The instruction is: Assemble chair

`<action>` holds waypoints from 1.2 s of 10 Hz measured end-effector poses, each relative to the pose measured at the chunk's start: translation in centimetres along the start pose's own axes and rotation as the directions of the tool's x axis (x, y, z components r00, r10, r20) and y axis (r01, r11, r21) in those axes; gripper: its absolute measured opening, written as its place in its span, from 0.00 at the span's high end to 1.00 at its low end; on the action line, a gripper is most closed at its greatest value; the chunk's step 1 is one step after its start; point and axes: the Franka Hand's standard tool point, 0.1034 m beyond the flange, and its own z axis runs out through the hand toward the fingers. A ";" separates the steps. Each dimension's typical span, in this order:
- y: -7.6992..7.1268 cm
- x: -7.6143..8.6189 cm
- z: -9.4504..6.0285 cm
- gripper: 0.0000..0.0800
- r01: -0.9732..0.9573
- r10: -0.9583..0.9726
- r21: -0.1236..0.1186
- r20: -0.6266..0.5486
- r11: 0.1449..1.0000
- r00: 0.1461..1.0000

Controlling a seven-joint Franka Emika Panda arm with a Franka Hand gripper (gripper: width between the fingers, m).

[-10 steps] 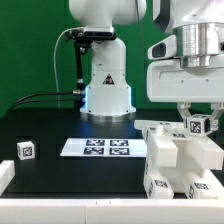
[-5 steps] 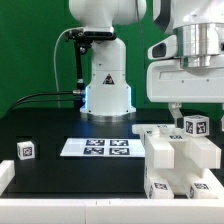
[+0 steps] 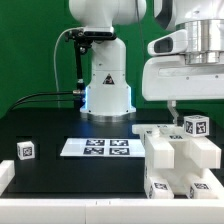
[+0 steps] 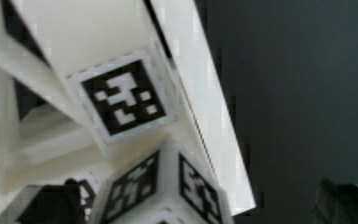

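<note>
gripper [image 3: 194,109] hanging over the work, jaws standing apart, clasping nothing | chair assembly [image 3: 178,158] sitting at 4 o'clock on the table [image 3: 55,122] in the exterior view | its tagged top block [image 3: 197,126] lying just below at the gripper's 6 o'clock, seeming cube-shaped | loose tagged cube [image 3: 26,150] waiting well apart at 8 o'clock

Chair parts [image 3: 178,158] cut off by the exterior view's right and lower edges, robot arm [image 3: 190,55] cropped at the top and right, marker board [image 3: 97,147] tags too small to read, wrist view close and blurred, parts overrunning the frame, dark fingertips [image 4: 51,205] barely discernible.
</note>
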 end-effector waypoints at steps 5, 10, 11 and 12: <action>0.7 1.4 0.6 0.34 0.440 -0.440 -0.036 0.001 0.897 0.898; 0.6 1.4 0.6 0.65 0.193 -0.194 -0.027 -0.007 0.981 0.981; 0.6 1.4 0.6 0.65 0.119 -0.119 -0.027 -0.009 0.993 0.993; 0.7 1.4 0.6 0.65 0.050 -0.050 -0.026 -0.011 0.998 0.999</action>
